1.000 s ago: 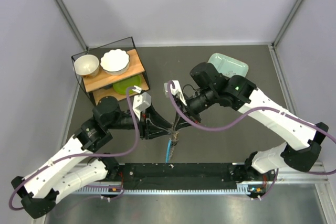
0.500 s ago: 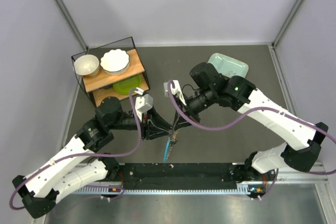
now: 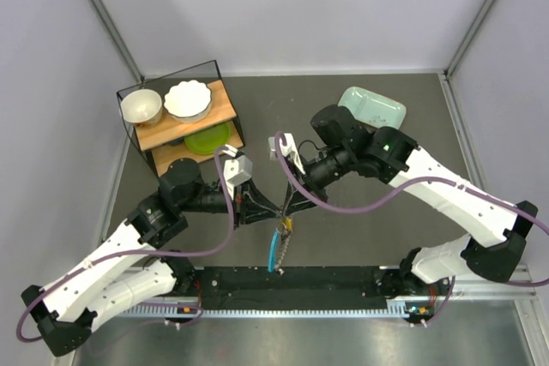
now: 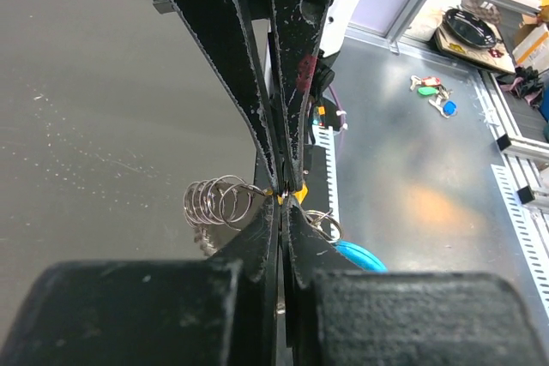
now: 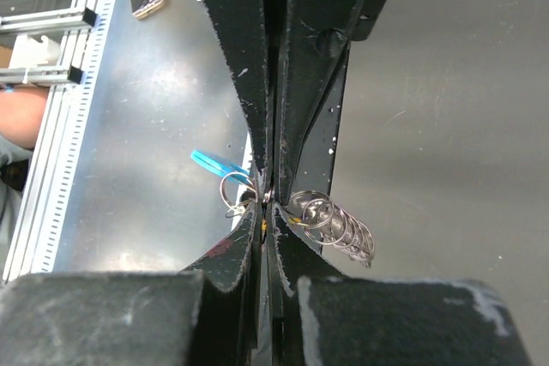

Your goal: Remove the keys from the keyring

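Note:
My left gripper [image 3: 276, 212] and right gripper [image 3: 289, 206] meet tip to tip above the middle of the table, both shut on the keyring [image 3: 282, 222]. It is a stretched coil of silvery wire loops, seen in the left wrist view [image 4: 217, 203] and in the right wrist view [image 5: 340, 225]. The keys hang below the tips; the one with the blue cover [image 3: 274, 253] points toward the near edge. It also shows in the left wrist view [image 4: 364, 256] and the right wrist view [image 5: 214, 163]. A small split ring [image 4: 322, 225] hangs beside it.
A black wire rack [image 3: 131, 126] with wooden shelves, two white bowls and a green plate [image 3: 207, 137] stands at the back left. A pale green tray [image 3: 372, 107] lies at the back right. A black rail [image 3: 292, 279] runs along the near edge.
My left wrist has shifted slightly to the right toward the right gripper. The hanging blue key has dropped a little toward the near edge. The left grip has closed; the right stays shut.

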Tool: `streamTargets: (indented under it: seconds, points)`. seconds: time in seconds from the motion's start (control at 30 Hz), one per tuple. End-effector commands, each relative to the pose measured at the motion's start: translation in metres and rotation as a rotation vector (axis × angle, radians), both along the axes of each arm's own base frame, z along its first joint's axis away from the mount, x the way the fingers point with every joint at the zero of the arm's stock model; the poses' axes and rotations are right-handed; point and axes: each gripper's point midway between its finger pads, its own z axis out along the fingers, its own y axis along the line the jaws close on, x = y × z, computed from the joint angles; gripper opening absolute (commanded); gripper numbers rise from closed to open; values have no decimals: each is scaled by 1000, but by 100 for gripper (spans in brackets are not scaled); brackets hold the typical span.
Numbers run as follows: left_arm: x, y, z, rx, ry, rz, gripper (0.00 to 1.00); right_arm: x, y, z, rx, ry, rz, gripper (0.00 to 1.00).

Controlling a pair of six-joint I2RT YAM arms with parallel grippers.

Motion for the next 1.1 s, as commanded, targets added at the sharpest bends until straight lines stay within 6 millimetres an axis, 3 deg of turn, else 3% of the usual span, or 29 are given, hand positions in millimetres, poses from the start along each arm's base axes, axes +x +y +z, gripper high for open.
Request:
streamTargets:
  seconds: [0.0, 0.07, 0.27, 0.43, 0.63, 1.07]
  points:
    - [4, 0, 15, -58, -58, 24, 0, 17, 5, 19, 76, -87, -85, 1]
    - [9, 2, 23, -92, -79, 67, 0, 20, 3, 25, 93, -103, -127, 14]
    - [11, 11, 46, -211, -122, 139, 0, 29, -4, 42, 172, -143, -255, 33]
    - [9, 18, 64, -345, -178, 165, 0, 39, -10, 56, 266, -134, -403, 36]
    - [6, 23, 76, -455, -206, 176, 0, 30, -2, 76, 450, -81, -383, 38]
    - [7, 37, 93, -574, -233, 234, 0, 21, 9, 69, 483, -39, -303, 46]
